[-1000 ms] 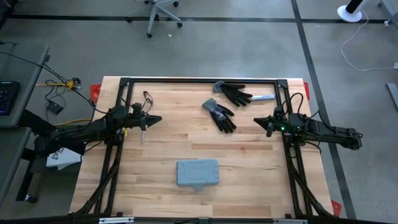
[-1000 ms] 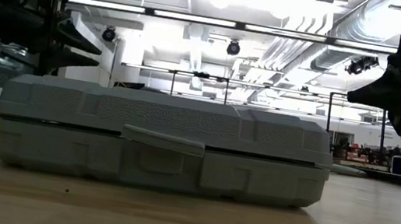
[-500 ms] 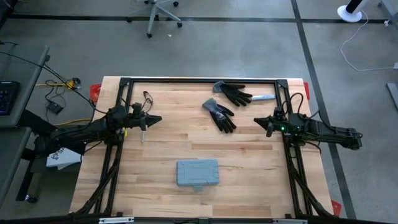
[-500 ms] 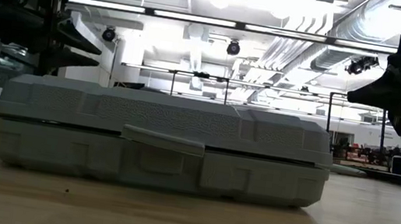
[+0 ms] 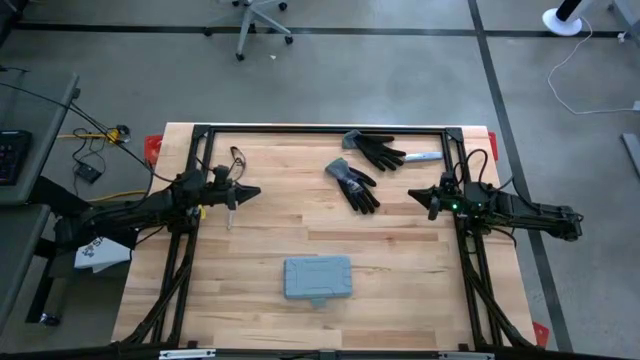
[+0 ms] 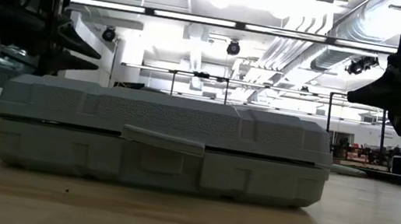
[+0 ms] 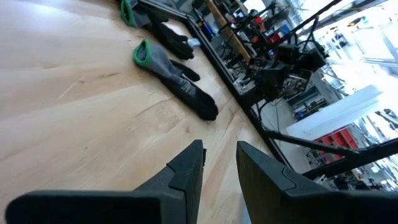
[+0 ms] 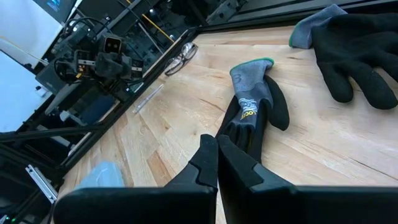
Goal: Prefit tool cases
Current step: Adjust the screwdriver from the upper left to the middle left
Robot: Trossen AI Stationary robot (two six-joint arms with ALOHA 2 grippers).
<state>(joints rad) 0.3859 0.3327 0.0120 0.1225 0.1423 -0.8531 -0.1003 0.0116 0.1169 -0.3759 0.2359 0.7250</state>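
- Left end effector hangs over the left side of the desk. Its two fingers are a little way apart and hold nothing.
- Right end effector hangs over the right side of the desk. Its fingers are pressed together and hold nothing.
- Both end effectors point in toward the middle of the desk, across from each other.
- The grey-blue case lies flat on the desk near the front edge, about halfway between the two arms. It is well apart from both end effectors.
- Its lid is down. A small tab sticks out on the long side that faces the front edge.
- Two black and grey gloves lie near the back of the desk. One glove is toward the middle. The other glove is just behind it, close to the back edge.
- A small light grey thing lies just beside the back glove. I cannot tell what it is.
- A pair of glasses lies near the back left corner.
- An office chair stands on the floor beyond the desk.
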